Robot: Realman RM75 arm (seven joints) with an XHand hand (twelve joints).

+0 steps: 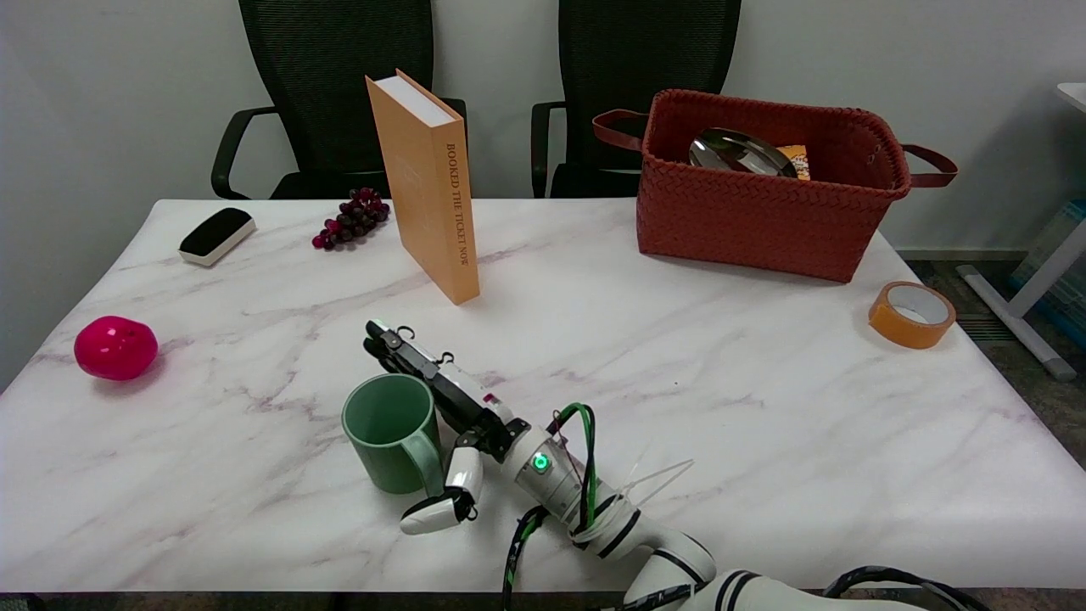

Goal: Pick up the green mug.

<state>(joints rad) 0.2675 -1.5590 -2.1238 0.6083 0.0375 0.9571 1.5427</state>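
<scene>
mug: the green mug (392,443) stands upright on the table (764,424), near its front edge; handle turned to your right hand (454,428)
hand: just right of the mug; fingers spread, nothing grasped; thumb below the handle
move: I judge you close leftward

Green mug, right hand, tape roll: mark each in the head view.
green mug (386,441): head view, on its outer wall below the rim.
right hand (450,407): head view, on the middle of the hand beside the mug.
tape roll (899,329): head view, on its orange outer band.
</scene>
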